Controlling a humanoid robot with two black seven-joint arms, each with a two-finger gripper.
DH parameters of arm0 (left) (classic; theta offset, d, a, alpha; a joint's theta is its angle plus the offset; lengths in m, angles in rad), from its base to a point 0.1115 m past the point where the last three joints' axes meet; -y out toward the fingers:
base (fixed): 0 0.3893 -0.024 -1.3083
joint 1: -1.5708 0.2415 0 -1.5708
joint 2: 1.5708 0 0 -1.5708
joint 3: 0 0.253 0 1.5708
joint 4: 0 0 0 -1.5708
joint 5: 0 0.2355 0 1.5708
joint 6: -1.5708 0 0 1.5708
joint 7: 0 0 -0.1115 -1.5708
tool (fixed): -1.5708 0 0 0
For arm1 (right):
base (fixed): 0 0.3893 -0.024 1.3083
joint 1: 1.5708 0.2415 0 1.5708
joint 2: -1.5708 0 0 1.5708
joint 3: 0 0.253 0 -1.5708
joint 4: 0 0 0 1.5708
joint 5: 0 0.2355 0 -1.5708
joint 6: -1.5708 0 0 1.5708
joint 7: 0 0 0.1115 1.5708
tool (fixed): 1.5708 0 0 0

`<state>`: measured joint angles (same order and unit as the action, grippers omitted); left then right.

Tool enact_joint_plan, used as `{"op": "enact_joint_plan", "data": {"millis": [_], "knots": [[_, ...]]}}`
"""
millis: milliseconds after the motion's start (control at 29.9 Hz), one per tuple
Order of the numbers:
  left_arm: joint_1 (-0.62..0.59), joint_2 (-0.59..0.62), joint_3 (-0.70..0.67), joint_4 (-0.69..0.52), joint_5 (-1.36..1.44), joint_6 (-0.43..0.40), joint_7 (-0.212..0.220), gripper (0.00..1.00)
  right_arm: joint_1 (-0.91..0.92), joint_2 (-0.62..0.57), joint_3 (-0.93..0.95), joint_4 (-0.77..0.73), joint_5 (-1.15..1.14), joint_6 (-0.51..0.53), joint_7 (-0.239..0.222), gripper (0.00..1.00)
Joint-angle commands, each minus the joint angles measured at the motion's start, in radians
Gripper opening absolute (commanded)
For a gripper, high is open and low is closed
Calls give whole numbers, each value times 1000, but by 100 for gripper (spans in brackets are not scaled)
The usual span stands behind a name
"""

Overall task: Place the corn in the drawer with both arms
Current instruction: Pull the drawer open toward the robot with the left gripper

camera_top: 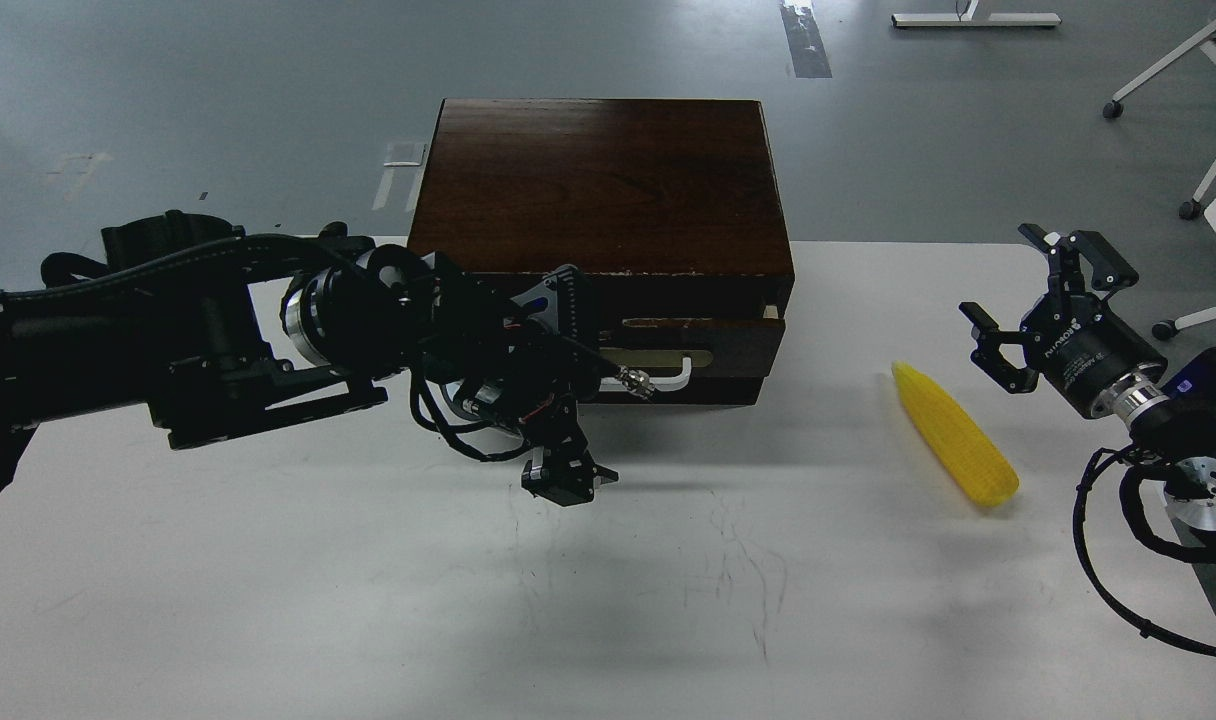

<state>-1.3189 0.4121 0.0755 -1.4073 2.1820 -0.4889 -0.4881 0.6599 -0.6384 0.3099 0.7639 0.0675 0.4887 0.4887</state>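
The dark wood box [598, 180] stands at the back of the white table [368, 600]. Its top drawer [738, 342] stands out a little, showing a pale inner side at its right end. My left gripper [578, 385] is at the left part of the white bar handle [680, 374] and hides it; it is wide open. The yellow corn [953, 432] lies on the table right of the box, its point towards the back. My right gripper [1010, 285] is open and empty, just right of the corn and above the table.
Grey floor lies behind the table. Office chair legs [1198, 120] stand at the far right. A black cable [1098, 560] loops from my right arm over the table's right edge.
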Motion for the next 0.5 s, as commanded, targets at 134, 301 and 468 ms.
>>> {"op": "enact_joint_plan", "data": {"millis": [134, 301, 468], "knots": [[3, 48, 0, -65, 0, 0, -1, 98, -2, 0, 0, 0, 0, 0, 0, 100], [9, 73, 0, -96, 0, 0, -1, 98, -2, 0, 0, 0, -2, 0, 0, 100], [13, 71, 0, -93, 0, 0, -1, 98, -2, 0, 0, -2, 0, 0, 0, 100]]}}
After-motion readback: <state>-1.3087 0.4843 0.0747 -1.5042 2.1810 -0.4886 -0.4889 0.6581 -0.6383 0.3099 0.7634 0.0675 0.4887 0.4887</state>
